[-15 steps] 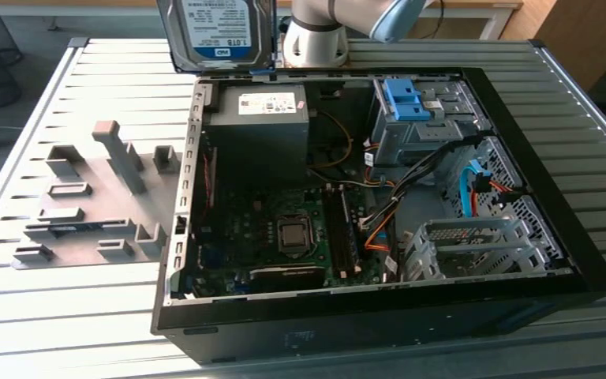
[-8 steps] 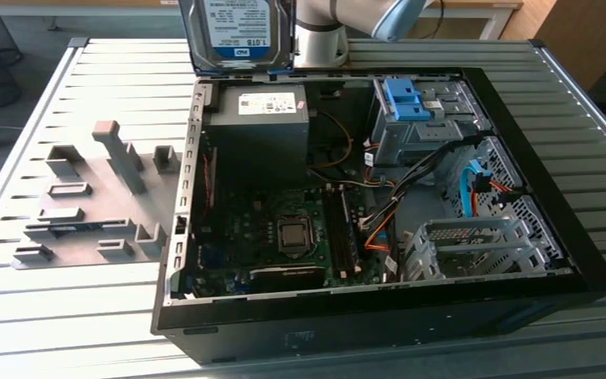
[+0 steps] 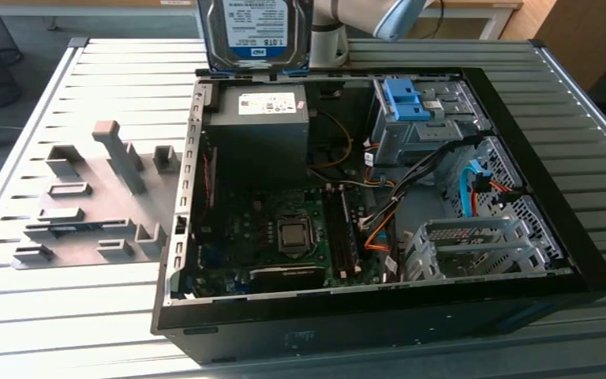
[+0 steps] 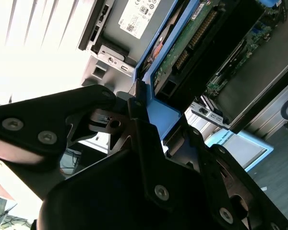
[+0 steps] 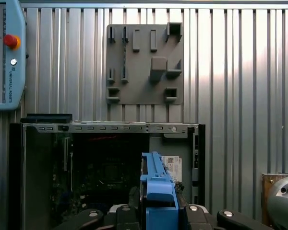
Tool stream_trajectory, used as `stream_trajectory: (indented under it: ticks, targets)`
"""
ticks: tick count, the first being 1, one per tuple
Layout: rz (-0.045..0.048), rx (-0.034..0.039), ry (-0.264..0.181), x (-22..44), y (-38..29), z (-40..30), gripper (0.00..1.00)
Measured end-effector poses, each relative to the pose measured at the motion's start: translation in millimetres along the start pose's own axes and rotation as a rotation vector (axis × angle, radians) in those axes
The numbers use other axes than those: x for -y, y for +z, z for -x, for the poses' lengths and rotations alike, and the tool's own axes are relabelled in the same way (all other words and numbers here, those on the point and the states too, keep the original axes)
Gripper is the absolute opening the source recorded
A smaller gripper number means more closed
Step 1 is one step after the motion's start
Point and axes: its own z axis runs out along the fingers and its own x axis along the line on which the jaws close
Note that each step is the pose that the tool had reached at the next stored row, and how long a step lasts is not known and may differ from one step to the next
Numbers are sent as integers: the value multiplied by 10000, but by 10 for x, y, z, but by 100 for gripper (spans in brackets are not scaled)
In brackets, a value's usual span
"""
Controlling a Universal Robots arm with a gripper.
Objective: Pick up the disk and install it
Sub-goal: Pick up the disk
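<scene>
The disk, a silver hard drive with a white-and-blue label and a blue frame, hangs upright above the far wall of the open computer case. In the second wrist view its green circuit-board side and blue frame face the camera, and my gripper is shut on the frame's end, black fingers on either side. In the first wrist view the disk's blue edge stands between the gripper halves, over the case's dark interior.
Inside the case lie a dark grey power supply, the motherboard, a drive bay with a bare blue clip and a metal cage. A grey fixture plate lies on the slatted table. A teach pendant rests off the near left corner of the case.
</scene>
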Motion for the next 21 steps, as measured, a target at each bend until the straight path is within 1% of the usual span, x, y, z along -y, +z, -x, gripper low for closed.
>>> stream_trajectory:
  ticks: [4,11,21]
  targets:
    - [0,0,1,81,-1,1,37]
    - [0,0,0,249,-3,2,37]
    - [0,0,0,426,-4,3,37]
